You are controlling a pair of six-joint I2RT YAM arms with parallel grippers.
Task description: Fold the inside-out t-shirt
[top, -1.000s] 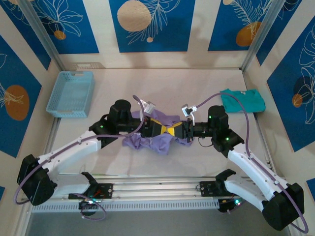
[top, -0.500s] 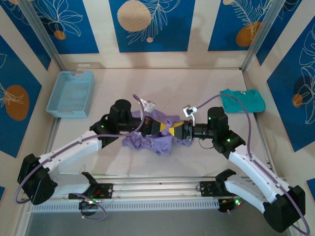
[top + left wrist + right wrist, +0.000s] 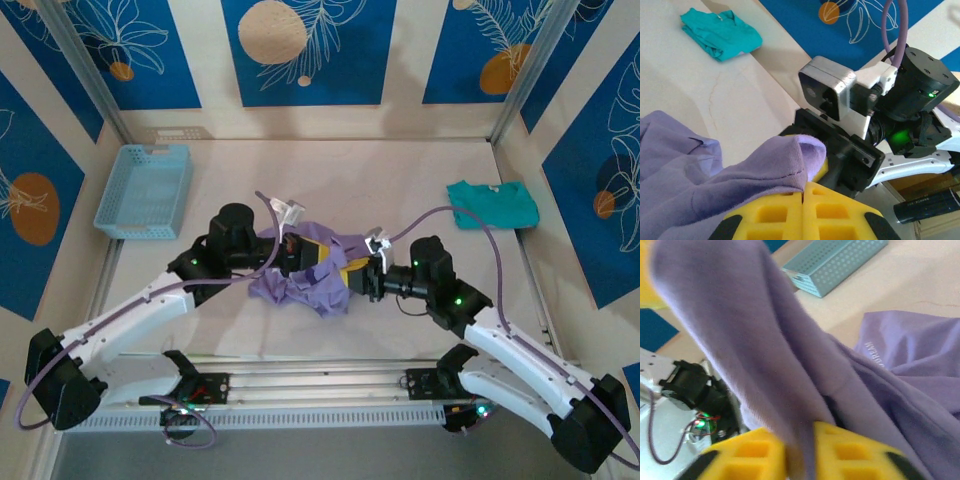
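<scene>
The lavender t-shirt (image 3: 298, 283) is seen crumpled in a loose heap on the table (image 3: 380, 170), near the middle and toward the near side, between the two arms. Part of the cloth is held up at the heap's right-hand end, where the two grippers meet. The left gripper (image 3: 804, 212) is closed, its yellow pads pressed together, and a fold of the purple fabric is pinched at their tips; a stitched hem can be made out along the edge of that fold. The right gripper (image 3: 800, 450) is likewise clenched on the t-shirt: in its wrist view a broad band of fabric is drawn down between the two yellow fingers and rises out of frame to the upper left. From above, the grippers are found tip to tip, just beside one another over the right edge of the heap, the left one reaching in from the left and the right one from the right. Lettering is seen on the cloth in the right wrist view, too blurred to be read. A light blue basket (image 3: 145, 190) is placed at the far left of the table, well apart from the t-shirt. A folded teal-green shirt (image 3: 492, 203) is laid at the far right, also well apart.
</scene>
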